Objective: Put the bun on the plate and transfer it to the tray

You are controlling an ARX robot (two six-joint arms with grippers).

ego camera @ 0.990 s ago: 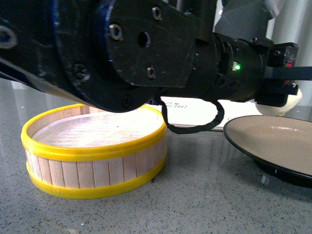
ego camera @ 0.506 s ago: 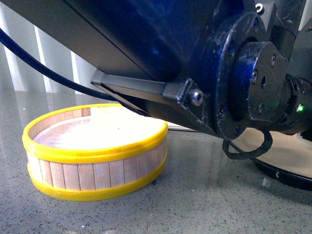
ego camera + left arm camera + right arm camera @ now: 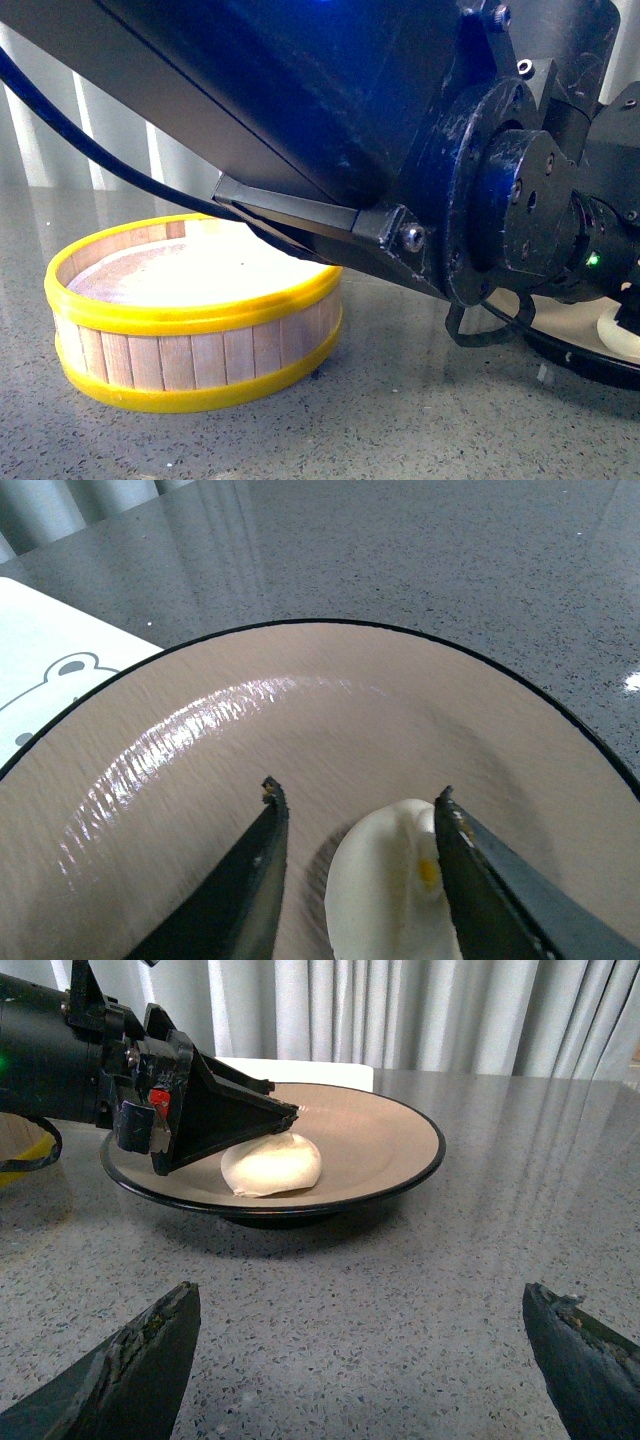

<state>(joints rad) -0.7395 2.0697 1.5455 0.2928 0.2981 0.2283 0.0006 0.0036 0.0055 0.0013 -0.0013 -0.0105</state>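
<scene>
Bun on the plate, left end effector spread around it

The bun (image 3: 385,880) sits on the beige inside of the plate (image 3: 300,710), between the parted fingers of the left end effector (image 3: 357,792). One finger lies against its side and the other stands clear, so it looks released rather than gripped. The plate stands on the table (image 3: 520,1160) to the right of the steamer basket (image 3: 190,340), and the tray (image 3: 50,670) lies just beyond the plate's far rim. The right end effector (image 3: 360,1290) hangs low over the table on the plate's near side, its fingers wide apart and holding nothing. Placing the bun seems done. Next, the left arm needs to lift clear without nudging the bun, then the plate's black rim must be gripped and carried level onto the tray.
</scene>
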